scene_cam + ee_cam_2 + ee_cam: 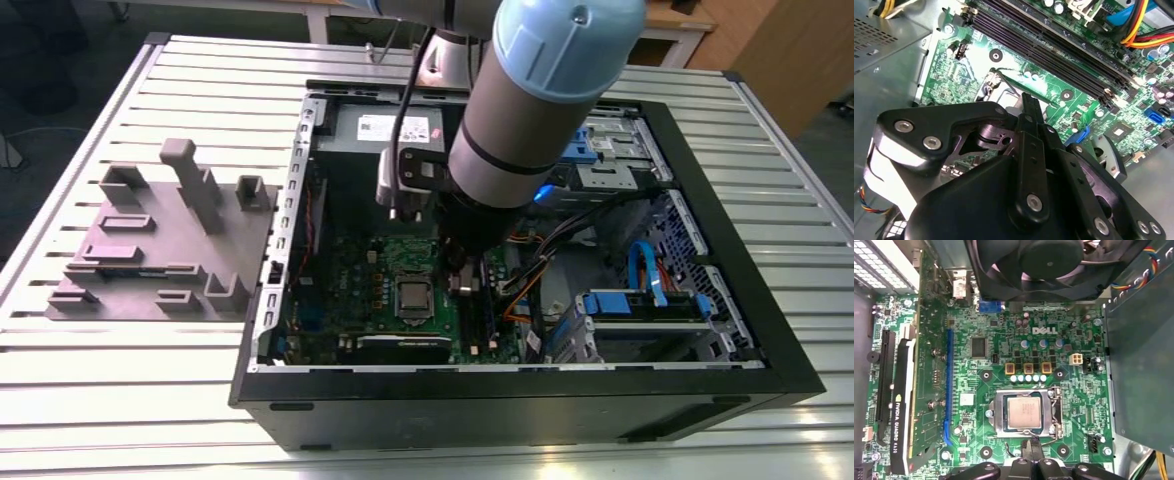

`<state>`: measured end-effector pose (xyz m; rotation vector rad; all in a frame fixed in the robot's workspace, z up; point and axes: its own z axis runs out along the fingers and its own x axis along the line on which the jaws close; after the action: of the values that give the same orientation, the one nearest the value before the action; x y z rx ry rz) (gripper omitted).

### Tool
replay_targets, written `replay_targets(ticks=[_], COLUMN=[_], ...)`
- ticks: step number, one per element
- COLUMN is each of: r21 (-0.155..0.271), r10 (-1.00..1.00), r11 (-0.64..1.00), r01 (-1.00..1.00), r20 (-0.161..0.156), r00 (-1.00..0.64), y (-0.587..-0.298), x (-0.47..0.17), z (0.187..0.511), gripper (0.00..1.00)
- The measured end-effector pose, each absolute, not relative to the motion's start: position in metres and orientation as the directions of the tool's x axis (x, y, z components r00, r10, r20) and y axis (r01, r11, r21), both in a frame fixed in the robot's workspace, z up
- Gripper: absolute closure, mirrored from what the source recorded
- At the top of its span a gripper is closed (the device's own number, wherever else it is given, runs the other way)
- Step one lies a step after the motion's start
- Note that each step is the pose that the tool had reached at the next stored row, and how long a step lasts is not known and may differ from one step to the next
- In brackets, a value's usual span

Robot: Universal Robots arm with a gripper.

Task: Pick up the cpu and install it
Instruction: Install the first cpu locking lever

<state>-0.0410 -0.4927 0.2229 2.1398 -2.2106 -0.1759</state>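
The cpu [1024,412] is a silver-grey square lying flat in its socket on the green motherboard [1074,390], with a metal frame around it. In the exterior view the cpu [412,297] shows inside the open computer case [534,385]. My gripper [1033,442] hangs just above the board beside one edge of the socket, its thin black fingers [1026,107] pressed together with nothing between them. The arm [534,90] reaches down into the case from above and hides most of the gripper body in the exterior view.
A black fan [1049,265] stands beyond the socket. A graphics card [901,410], dark memory slots [1064,50] and loose cables [534,280] crowd the board. A grey box with a white label [387,127] sits at the case's back. A grey fixture block [160,240] lies on the slatted table [107,400].
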Motion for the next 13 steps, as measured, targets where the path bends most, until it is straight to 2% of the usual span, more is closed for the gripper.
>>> replay_targets(ticks=[13], r21=[0.124], r10=[-0.999], r11=[0.012], r01=[-0.992], r20=[-0.034], r00=[-0.016], y=[-0.4983], x=[-0.041], z=[0.2211], gripper=[0.89])
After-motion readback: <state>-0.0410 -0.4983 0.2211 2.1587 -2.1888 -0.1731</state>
